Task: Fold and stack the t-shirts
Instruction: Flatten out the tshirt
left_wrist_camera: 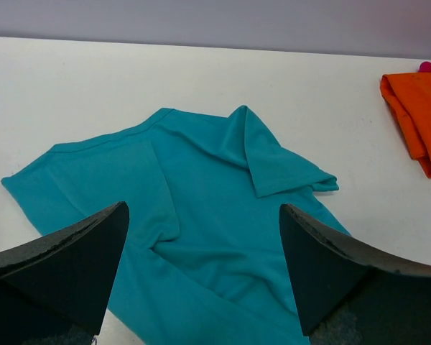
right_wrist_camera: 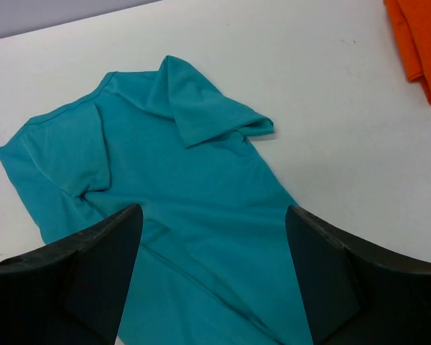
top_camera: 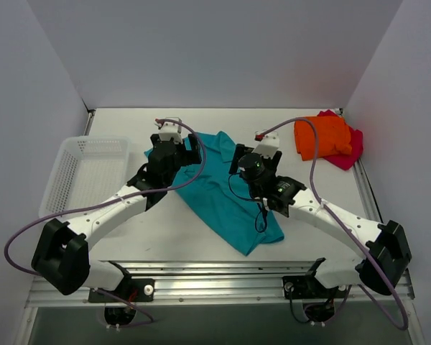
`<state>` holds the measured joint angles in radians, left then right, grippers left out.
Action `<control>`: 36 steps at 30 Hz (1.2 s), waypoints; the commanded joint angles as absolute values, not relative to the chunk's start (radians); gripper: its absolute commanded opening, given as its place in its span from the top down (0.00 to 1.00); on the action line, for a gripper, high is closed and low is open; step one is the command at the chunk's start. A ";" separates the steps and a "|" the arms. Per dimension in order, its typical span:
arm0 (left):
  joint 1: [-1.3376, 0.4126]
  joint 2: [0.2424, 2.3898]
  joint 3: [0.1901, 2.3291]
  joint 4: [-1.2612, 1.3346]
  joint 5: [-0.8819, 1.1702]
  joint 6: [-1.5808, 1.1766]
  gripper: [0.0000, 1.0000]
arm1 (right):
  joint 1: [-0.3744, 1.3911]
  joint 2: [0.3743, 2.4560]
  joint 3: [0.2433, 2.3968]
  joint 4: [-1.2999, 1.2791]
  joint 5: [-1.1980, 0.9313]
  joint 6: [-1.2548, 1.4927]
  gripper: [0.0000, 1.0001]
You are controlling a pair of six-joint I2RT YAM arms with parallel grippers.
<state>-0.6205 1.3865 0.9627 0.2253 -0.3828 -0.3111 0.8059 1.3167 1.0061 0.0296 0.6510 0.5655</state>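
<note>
The teal-blue t-shirt [top_camera: 223,190] lies spread on the table, folded lengthwise, running from back left to front right. It fills the left wrist view [left_wrist_camera: 215,237] and the right wrist view [right_wrist_camera: 194,215], with one sleeve folded over the body. My left gripper [top_camera: 174,147] hovers open over the shirt's back left part. My right gripper [top_camera: 255,167] hovers open over its right edge. Both are empty. The orange t-shirt [top_camera: 322,136] lies folded at the back right on top of the magenta-pink t-shirt [top_camera: 348,152].
A white mesh basket [top_camera: 82,172] stands at the left edge of the table. White walls close in the table at the back and both sides. The orange shirt also shows at the right edge of the left wrist view [left_wrist_camera: 416,115].
</note>
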 commanded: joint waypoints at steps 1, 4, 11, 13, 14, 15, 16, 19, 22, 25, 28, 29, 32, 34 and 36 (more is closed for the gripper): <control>-0.621 1.336 0.991 0.181 -0.416 -0.319 0.06 | 0.827 1.232 1.005 -0.052 0.729 0.577 0.23; -0.618 1.350 1.020 0.167 -0.466 -0.292 0.06 | 0.830 1.189 0.983 -0.049 0.689 0.549 0.21; -0.583 1.548 1.216 0.074 -0.442 -0.258 0.06 | 0.833 1.167 0.956 -0.019 0.641 0.546 0.23; -0.569 1.626 1.296 0.034 -0.427 -0.252 0.06 | 0.834 1.166 0.931 -0.009 0.640 0.546 0.23; -0.551 1.650 1.322 0.025 -0.416 -0.250 0.06 | 0.834 1.164 0.924 0.004 0.647 0.552 0.23; -0.539 1.679 1.353 0.009 -0.402 -0.258 0.06 | 0.836 1.161 0.907 0.024 0.649 0.552 0.23; -0.511 1.734 1.421 -0.052 -0.367 -0.282 0.06 | 0.836 1.160 0.896 0.032 0.660 0.555 0.23; -0.474 1.848 1.521 -0.136 -0.318 -0.305 0.05 | 0.836 1.149 0.861 0.055 0.666 0.558 0.23; -0.460 1.951 1.615 -0.161 -0.310 -0.299 0.04 | 0.833 1.154 0.842 0.083 0.675 0.551 0.23; -0.454 2.055 1.716 -0.215 -0.311 -0.308 0.03 | 0.830 1.177 0.850 0.083 0.690 0.545 0.23; -0.442 2.126 1.811 -0.316 -0.337 -0.359 0.01 | 0.822 1.209 0.865 0.072 0.703 0.543 0.23; -0.442 2.131 1.813 -0.321 -0.337 -0.368 0.00 | 0.821 1.213 0.865 0.071 0.706 0.542 0.23; -0.440 2.135 1.776 -0.293 -0.342 -0.377 0.00 | 0.810 1.235 0.861 0.074 0.712 0.543 0.23; -0.440 2.155 1.770 -0.302 -0.359 -0.380 0.01 | 0.804 1.242 0.861 0.074 0.709 0.541 0.23; -0.439 2.172 1.772 -0.324 -0.373 -0.391 0.00 | 0.793 1.256 0.861 0.078 0.706 0.543 0.23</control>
